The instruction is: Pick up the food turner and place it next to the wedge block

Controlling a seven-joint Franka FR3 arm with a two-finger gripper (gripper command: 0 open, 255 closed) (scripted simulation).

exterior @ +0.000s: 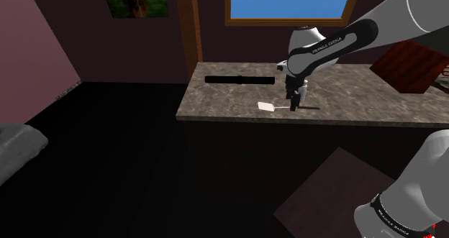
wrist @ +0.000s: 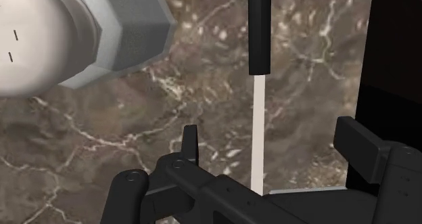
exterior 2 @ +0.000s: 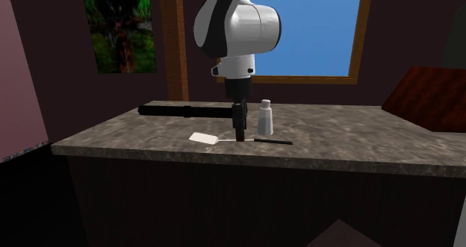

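In the wrist view we see the gripper (wrist: 274, 148) spread, its fingers (wrist: 191, 145) on either side of the pale shaft of the turner (wrist: 257, 131) without touching it. The blade is hidden beneath the hand. The second exterior view shows the whole turner flat on the counter (exterior 2: 358, 145), white blade toward that view's left, with a shaker (exterior 2: 264, 119) just behind. The wedge block (exterior: 406, 67) lies well apart, cut off at the second exterior view's right edge.
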